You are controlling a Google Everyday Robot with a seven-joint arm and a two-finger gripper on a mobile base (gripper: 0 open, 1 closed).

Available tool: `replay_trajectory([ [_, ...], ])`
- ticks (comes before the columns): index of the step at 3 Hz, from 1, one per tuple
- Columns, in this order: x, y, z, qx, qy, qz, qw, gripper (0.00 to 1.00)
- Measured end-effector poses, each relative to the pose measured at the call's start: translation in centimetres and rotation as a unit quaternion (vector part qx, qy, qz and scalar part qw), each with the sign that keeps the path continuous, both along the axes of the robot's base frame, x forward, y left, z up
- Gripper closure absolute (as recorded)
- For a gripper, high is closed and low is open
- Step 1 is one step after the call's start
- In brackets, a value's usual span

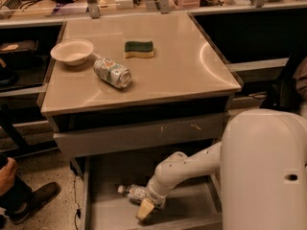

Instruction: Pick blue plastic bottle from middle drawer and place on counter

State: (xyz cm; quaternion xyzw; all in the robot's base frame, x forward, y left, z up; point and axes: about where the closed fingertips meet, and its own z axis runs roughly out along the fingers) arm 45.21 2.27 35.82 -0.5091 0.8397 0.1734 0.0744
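The blue plastic bottle (133, 192) lies sideways in the middle drawer (108, 211), my gripper (145, 208) against it (grip I cannot tell), beneath the scratched drawer front (144, 135); soda can (112, 72), sponge (139, 49) and bowl (72, 51) occupy the counter (182, 66).

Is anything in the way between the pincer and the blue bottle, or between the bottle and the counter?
Nothing visible separates the pincer from the blue plastic bottle; it is beside it in the middle drawer. The closed upper drawer and counter edge sit above, so it likely must come forward first.
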Motion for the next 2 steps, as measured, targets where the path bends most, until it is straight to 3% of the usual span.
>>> replay_trajectory([
  [2,0.0,0.0,0.0,0.0,0.0,0.0,1.0,0.65],
])
